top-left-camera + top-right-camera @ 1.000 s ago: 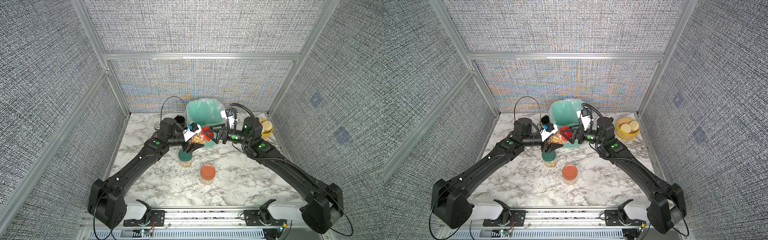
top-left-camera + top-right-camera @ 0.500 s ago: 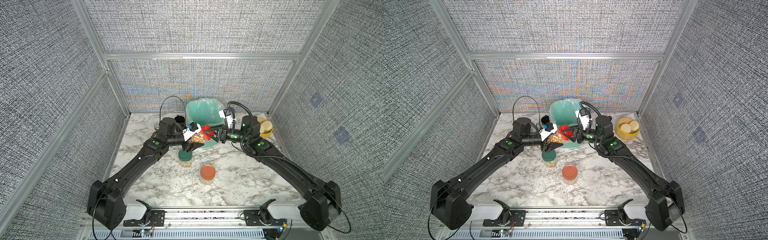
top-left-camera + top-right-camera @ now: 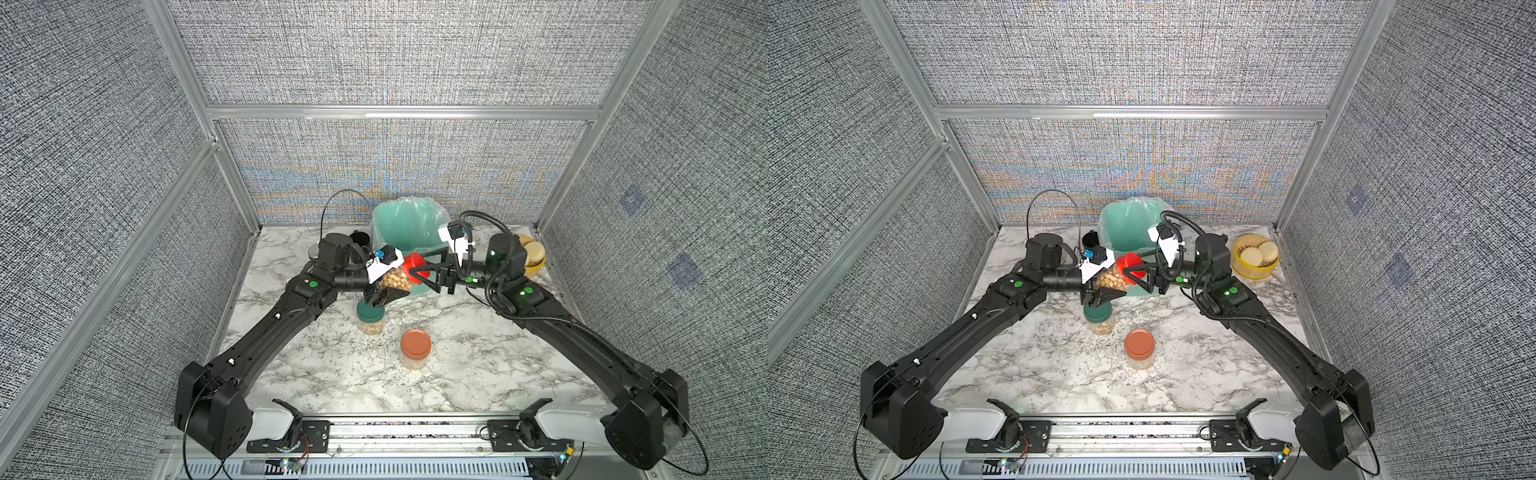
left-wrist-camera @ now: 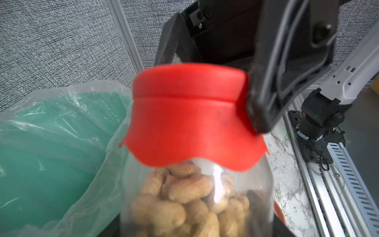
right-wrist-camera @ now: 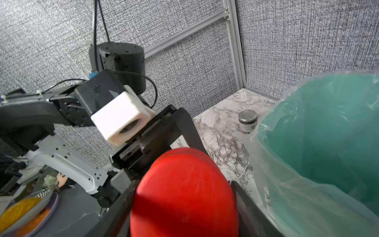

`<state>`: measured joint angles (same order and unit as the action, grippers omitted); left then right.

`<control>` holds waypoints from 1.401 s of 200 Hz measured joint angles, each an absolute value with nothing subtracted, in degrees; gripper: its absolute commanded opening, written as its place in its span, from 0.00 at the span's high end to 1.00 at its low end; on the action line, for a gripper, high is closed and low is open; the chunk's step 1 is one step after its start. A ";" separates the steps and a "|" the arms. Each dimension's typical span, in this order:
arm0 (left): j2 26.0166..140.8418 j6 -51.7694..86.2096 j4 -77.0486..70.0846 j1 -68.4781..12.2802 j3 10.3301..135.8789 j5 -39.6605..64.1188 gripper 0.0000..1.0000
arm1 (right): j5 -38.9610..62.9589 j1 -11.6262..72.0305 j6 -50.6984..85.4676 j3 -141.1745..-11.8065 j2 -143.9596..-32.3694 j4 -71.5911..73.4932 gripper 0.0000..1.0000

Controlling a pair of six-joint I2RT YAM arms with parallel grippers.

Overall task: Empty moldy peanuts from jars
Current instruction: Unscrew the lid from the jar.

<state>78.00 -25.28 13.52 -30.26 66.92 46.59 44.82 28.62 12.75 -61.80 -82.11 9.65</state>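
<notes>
Right gripper (image 3: 413,266) has moved in, jaws straddling the red lid (image 5: 184,195); clamp unconfirmed. Left gripper (image 3: 390,283) clasps the jar (image 3: 1111,280) of peanuts (image 4: 184,195), tilted, in front of the bin (image 3: 409,224). Step: uncapping; next requires a firm twist

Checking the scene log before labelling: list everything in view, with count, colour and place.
red-lidded jar: 1, clear, in the air before the bin
green-lidded jar: 1, clear, standing mid-table
terracotta-lidded jar: 1, clear, standing mid-table
peanuts: many, tan, inside all three jars
bin: 1, teal, clear liner, back centre
bowl: 1, yellow, back right
discs: several, cream, in bowl
tin: 1, silver-lidded, back left
mug: 1, black, beside bin
table: 1, white marble
left pincer: black, shut on red-lidded jar
right pincer: black, fingers either side of the red lid
</notes>
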 measured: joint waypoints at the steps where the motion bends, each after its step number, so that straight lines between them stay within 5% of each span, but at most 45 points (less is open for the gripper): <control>1: 78.08 -25.34 13.67 -30.26 67.07 46.72 1.00 | 44.88 28.60 12.60 -61.80 -82.11 9.65 0.66; 27: 79.94 -27.49 16.62 -30.22 69.32 49.65 1.00 | 48.53 27.57 6.44 -61.10 -82.24 11.03 0.85; 103: 81.45 -33.54 20.45 -30.17 70.57 55.46 1.00 | 56.16 26.39 -11.92 -60.40 -81.73 11.27 0.87; 181: 81.67 -33.74 20.69 -29.95 70.59 55.35 1.00 | 56.21 25.19 -11.40 -59.05 -81.10 15.73 0.12; 217: 81.30 -31.27 20.16 -29.82 69.93 53.28 1.00 | 52.71 24.84 -2.76 -61.63 -81.21 18.68 0.02; 280: 80.64 -25.10 12.01 -29.74 65.49 43.44 1.00 | 45.91 24.84 13.58 -66.17 -82.35 16.75 0.02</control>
